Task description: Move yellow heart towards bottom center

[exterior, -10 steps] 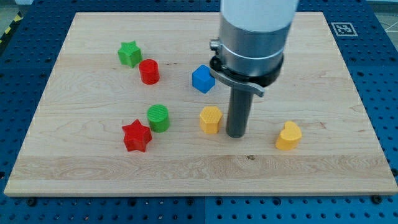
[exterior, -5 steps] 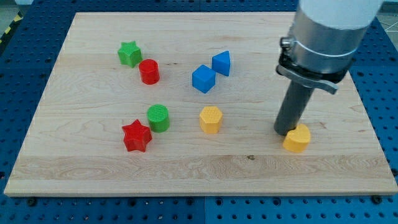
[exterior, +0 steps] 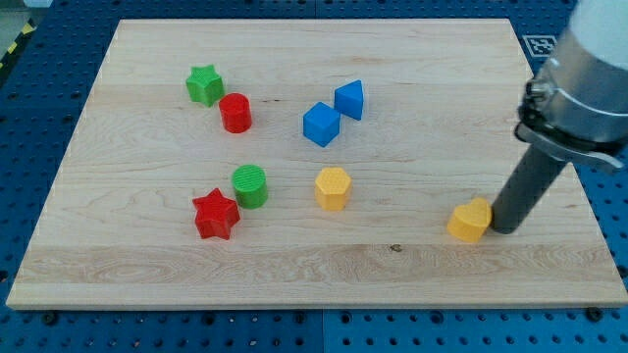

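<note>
The yellow heart (exterior: pixel 470 221) lay low on the wooden surface (exterior: pixel 147 265), at about four o'clock from the board's centre, well apart from every other block. Its orientation was hard to read: it looked squat and blocky, and I could not tell which way its point faced or where its long axis ran.

My tip (exterior: pixel 504 228) stood at the heart's three o'clock side, touching it or just beside it. The end effector was a plain dark rod below a grey collar, with nothing to open or close, and it gripped nothing.

Eight blocks showed in all, two of each colour. Two yellow: the heart and a yellow hexagonal block (exterior: pixel 333 188) near the centre. Two blue: a blue cube (exterior: pixel 321 125) and, touching it at its two o'clock, a blue wedge-like block (exterior: pixel 349 99). Two green: a green star (exterior: pixel 204 85) at the upper left and a green cylinder (exterior: pixel 250 185). Two red: a red cylinder (exterior: pixel 235 113) just beside the green star, and a red star (exterior: pixel 216 214) just beside the green cylinder at its seven o'clock.

The blocks had ridged, layered tops. The surface was pale, grained wood resting on a blue perforated plate (exterior: pixel 29 118).
</note>
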You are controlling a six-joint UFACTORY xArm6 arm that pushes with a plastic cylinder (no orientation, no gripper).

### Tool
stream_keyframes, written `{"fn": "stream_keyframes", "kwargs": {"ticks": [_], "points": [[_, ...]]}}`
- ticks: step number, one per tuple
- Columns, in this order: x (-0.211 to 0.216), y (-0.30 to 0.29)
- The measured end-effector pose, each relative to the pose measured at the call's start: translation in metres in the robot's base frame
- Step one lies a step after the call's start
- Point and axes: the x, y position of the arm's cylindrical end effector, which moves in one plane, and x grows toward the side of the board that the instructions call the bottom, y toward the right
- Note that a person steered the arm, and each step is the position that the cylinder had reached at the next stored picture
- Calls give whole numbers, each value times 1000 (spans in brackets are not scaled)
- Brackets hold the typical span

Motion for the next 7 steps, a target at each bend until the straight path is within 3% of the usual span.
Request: {"fn": "stream_keyframes", "kwargs": {"ticks": [3,5,7], "points": [[2,-49],[-30,-56],[-30,-95]]}}
